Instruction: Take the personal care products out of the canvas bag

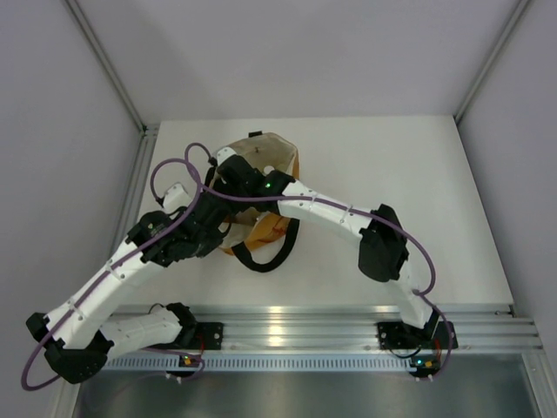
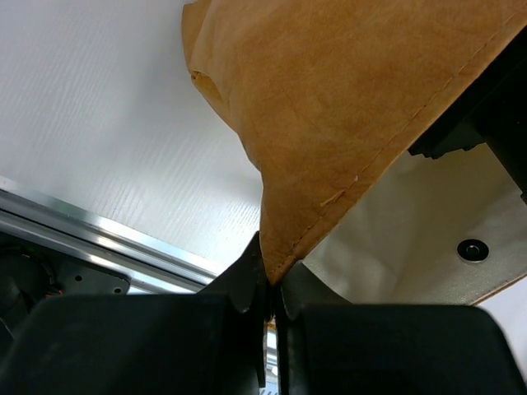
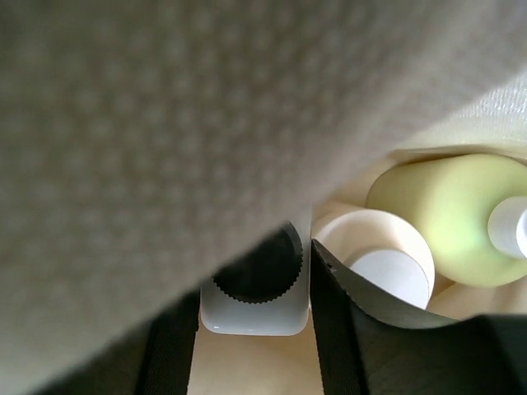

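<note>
The canvas bag (image 1: 277, 165) stands on the table's left half, tan with cream lining. My left gripper (image 1: 222, 228) is shut on the bag's tan rim (image 2: 329, 115), the fabric pinched between its fingertips (image 2: 247, 284). My right gripper (image 1: 231, 178) is down inside the bag. In the right wrist view its fingers (image 3: 333, 329) sit against both sides of the white bottle with the dark cap (image 3: 255, 309). The beige squat bottle (image 3: 379, 255) and the pale green bottle (image 3: 445, 214) with white cap stand beside it. The orange bottle is hidden.
Cream lining (image 3: 165, 123) hangs over the upper left of the right wrist view. A black strap handle (image 1: 265, 257) lies in front of the bag. The aluminium rail (image 1: 287, 326) runs along the near edge. Walls enclose the table.
</note>
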{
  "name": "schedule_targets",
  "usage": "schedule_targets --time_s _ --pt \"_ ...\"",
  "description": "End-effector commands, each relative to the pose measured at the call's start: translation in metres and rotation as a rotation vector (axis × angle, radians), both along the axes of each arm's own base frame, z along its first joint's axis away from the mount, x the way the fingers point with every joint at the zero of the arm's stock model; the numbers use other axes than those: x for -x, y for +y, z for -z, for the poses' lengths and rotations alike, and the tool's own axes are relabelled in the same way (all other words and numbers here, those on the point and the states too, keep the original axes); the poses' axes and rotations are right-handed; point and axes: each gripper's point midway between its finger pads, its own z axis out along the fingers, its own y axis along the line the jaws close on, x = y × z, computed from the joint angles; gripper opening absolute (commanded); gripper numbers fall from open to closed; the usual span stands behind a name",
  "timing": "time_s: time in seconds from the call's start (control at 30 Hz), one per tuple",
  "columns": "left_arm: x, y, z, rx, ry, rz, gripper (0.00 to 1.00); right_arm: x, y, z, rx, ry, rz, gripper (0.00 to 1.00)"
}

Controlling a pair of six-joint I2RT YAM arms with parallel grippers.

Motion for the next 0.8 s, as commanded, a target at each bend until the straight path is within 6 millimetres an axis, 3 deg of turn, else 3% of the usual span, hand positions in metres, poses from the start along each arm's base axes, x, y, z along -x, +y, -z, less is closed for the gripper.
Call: schedule_targets --time_s 0.0,0.17,0.23,0.27,0.5,0.77 --pt "-0.009 0.005 -0.022 0.000 -0.083 -0.010 0.00 -0.006 0.007 0.025 0.032 -0.012 0.002 0.42" --pt "-0.010 0.007 -0.026 -0.005 -0.096 -0.008 0.00 -0.008 0.005 0.015 0.022 -0.031 0.008 0.25" --pt "-0.011 0.006 -0.029 -0.001 -0.103 -0.008 0.00 -0.008 0.004 0.002 0.003 -0.049 0.012 0.14" --pt "-0.011 0.006 -0.030 -0.004 -0.106 -0.008 0.00 -0.009 0.002 -0.004 -0.005 -0.056 0.015 0.01" --pt "-0.014 0.008 -0.034 -0.008 -0.122 -0.018 0.00 -0.002 -0.003 -0.086 -0.134 -0.146 0.013 0.00" --pt "-0.017 0.006 -0.033 -0.008 -0.124 -0.030 0.00 0.000 -0.013 -0.149 -0.230 -0.222 0.028 0.00"
